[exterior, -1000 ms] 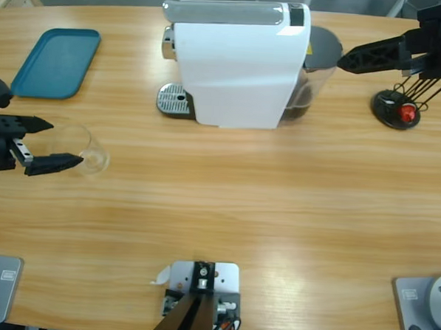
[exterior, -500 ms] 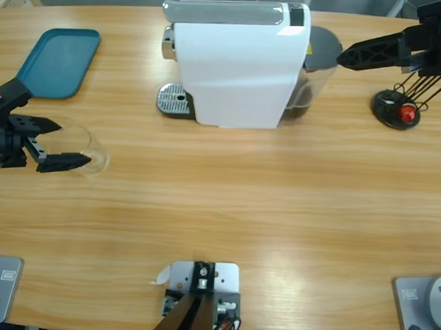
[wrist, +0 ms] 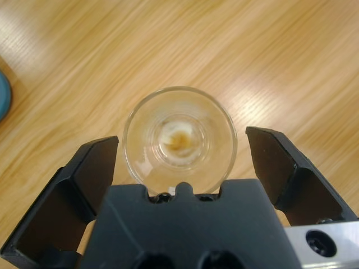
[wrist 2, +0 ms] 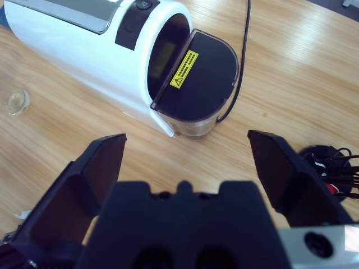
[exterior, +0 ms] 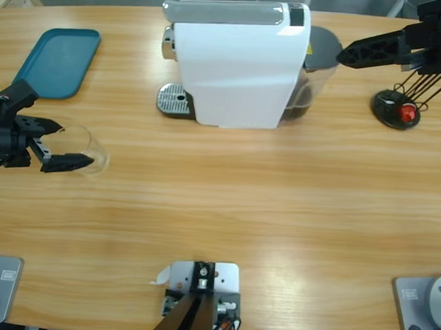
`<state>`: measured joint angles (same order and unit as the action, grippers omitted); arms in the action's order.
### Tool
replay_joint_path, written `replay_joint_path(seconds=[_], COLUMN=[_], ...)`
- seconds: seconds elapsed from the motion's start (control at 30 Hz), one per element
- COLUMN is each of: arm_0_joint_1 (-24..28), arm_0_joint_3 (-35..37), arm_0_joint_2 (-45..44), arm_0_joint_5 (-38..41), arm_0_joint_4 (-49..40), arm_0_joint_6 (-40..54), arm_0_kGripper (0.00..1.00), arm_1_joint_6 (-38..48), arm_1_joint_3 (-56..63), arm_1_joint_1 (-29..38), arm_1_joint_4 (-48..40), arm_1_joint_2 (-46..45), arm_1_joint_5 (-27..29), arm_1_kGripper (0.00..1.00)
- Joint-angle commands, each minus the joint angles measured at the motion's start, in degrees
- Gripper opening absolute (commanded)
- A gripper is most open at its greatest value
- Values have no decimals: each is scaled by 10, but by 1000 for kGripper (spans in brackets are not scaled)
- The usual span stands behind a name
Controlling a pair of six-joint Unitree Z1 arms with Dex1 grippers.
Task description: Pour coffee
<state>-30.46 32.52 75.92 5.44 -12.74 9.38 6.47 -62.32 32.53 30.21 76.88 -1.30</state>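
At the near left of one long wooden table [exterior: 225,210], the left gripper [exterior: 55,145] reaches in from the side edge, its two black jaws spread wide either side of a single clear glass tumbler [exterior: 84,149], touching neither wall. Seen from above, the glass is nearly lost against the wood grain; the left wrist view looks straight down into the tumbler [wrist: 179,140] and shows only a faint brownish trace of coffee [wrist: 178,140] on its base, too thin to judge as a pool. Against a second ago, this gripper has edged only slightly lower; the glass has not shifted. Behind lies one teal tray [exterior: 57,62], and at mid-table one white coffee machine [exterior: 237,66] with its drip grate [exterior: 173,100] to the left and its smoky tank [wrist 2: 199,84] in plain view to the right of the body from above. At the far right, the right gripper [exterior: 359,54] hangs with jaws apart, holding nothing, barely moved. Beneath it, a black stand [exterior: 396,111] holds one visible red capsule [exterior: 407,111], partly obscured.
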Motion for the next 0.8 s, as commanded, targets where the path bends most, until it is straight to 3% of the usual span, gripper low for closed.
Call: replay_joint_path(seconds=[0.03, 0.27, 0.3, 0.33, 0.57, 0.8], arm_0_joint_1=[3, 3, 3, 3, 1, -5], arm_0_joint_3=[1, 0, -1, -1, 4, 99], arm_0_joint_2=[40, 37, 36, 34, -8, -14], arm_0_joint_5=[-3, -2, 0, 0, -1, 11], arm_0_joint_4=[7, 7, 6, 6, 1, -13], arm_0_joint_6=[18, 25, 26, 28, 27, 83], arm_0_kGripper=[853, 562, 447, 421, 425, 425], arm_1_joint_6=[-7, -6, -6, -6, -6, -6], arm_1_joint_3=[20, 22, 22, 22, 26, 27], arm_1_joint_1=[-10, -10, -10, -10, -11, -16], arm_1_joint_4=[-3, -3, -3, -3, -3, -4], arm_1_joint_2=[8, 6, 5, 5, -4, -2], arm_1_joint_5=[0, 1, 1, 1, 6, 6], arm_1_kGripper=[1000, 1000, 1000, 1000, 1000, 1000])
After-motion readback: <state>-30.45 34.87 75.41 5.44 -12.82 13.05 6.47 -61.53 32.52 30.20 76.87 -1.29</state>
